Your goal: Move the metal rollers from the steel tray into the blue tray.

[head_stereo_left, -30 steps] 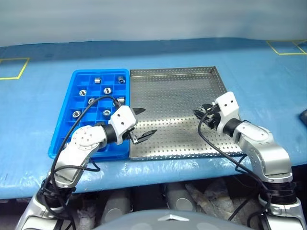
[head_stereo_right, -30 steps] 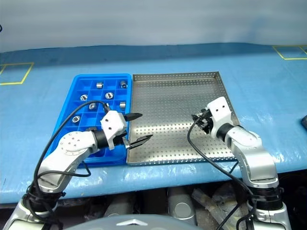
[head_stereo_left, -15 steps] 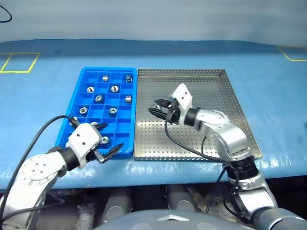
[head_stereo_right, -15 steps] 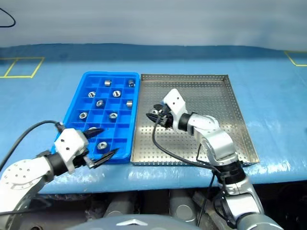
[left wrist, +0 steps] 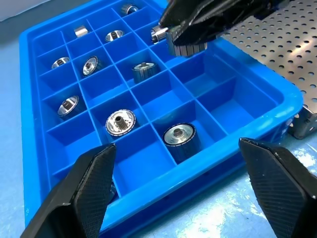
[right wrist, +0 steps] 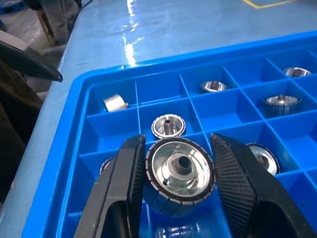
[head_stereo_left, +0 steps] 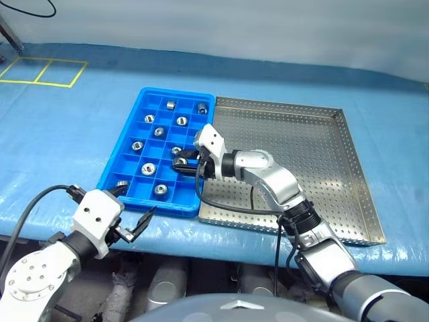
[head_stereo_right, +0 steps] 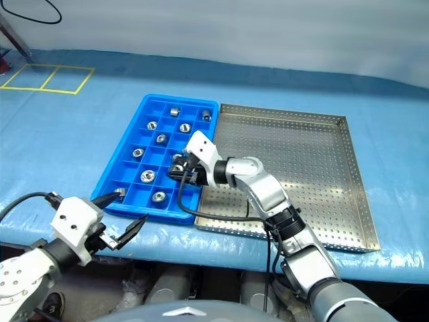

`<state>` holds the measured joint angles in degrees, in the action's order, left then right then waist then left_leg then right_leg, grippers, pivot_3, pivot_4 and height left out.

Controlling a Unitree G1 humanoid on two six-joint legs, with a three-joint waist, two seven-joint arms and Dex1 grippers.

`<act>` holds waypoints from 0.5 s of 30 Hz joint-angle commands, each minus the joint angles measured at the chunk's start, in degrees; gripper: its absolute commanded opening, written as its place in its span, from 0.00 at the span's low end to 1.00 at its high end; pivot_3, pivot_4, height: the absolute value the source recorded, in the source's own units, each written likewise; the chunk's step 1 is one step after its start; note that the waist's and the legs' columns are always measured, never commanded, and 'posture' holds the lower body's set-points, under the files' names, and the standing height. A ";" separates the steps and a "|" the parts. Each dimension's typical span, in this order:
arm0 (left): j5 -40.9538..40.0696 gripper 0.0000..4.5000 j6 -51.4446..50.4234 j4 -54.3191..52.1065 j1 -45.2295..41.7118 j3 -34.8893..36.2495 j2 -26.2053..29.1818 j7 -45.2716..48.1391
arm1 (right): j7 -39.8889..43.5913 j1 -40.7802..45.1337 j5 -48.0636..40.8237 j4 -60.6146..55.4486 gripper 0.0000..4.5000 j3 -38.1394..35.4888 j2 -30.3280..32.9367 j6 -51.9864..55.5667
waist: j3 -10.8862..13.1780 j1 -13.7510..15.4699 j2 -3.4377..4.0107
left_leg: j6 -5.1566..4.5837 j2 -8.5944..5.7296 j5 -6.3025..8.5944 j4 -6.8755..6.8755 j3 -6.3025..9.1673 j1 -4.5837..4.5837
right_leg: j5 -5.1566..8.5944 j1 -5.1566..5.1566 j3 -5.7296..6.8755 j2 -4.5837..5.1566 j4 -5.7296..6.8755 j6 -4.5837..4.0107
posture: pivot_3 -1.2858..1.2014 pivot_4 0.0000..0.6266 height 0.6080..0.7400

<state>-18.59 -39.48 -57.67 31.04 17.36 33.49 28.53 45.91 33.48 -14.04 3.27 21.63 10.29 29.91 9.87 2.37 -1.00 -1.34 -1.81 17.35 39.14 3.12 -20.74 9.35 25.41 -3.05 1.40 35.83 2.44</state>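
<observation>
- Blue table cover (head_stereo_left: 60, 154): spreads beneath both trays; yellow tape lines lie on it well beyond the blue tray's far corner.
- Steel tray (head_stereo_left: 315, 168): a perforated grey square touching the blue tray along one long side; its floor shows no rollers.
- Blue tray (head_stereo_left: 115, 170): a narrow plastic grid of small square compartments, the landmark for all items here.
- Right gripper (right wrist: 179, 171): reaches from the steel-tray side over the blue tray's middle compartments, fingers clamped on one roller (right wrist: 181, 170), which hangs just above the grid.
- Left gripper (left wrist: 185, 191): hovers off the blue tray's near edge, its two fingers spread wide apart and holding nothing.
- Metal rollers (head_stereo_left: 161, 190): about ten sit singly in separate compartments of the blue tray, some upright, some tipped on their sides.
</observation>
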 commanded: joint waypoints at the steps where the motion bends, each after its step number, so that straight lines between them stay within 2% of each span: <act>1: 0.35 0.96 0.46 -1.97 -1.09 -0.45 0.10 -0.88 | 0.14 0.85 0.22 -0.35 0.39 -1.22 -0.04 -1.37 | 0.00 -0.02 0.01 | 0.02 0.00 -0.02 -0.02 0.03 0.00 | 0.01 0.00 0.03 0.00 0.00 -0.01 | 0.60 0.24 1.00; 15: -0.17 0.96 0.27 1.35 -7.37 -3.65 1.55 -0.51 | -1.27 -1.25 0.41 -2.08 0.39 -3.29 0.51 -0.99 | 0.01 -0.38 0.02 | 0.21 0.03 -0.12 -0.09 0.29 -0.02 | 0.07 -0.04 0.28 -0.02 0.04 -0.11 | 0.59 0.24 1.00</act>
<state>-18.65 -39.62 -56.12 24.03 14.02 34.46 27.72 44.65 32.26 -12.88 3.94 19.64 10.95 29.69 9.88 1.99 -0.98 -1.13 -1.79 17.23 39.05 3.41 -20.77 9.42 25.36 -2.77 1.38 35.87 2.33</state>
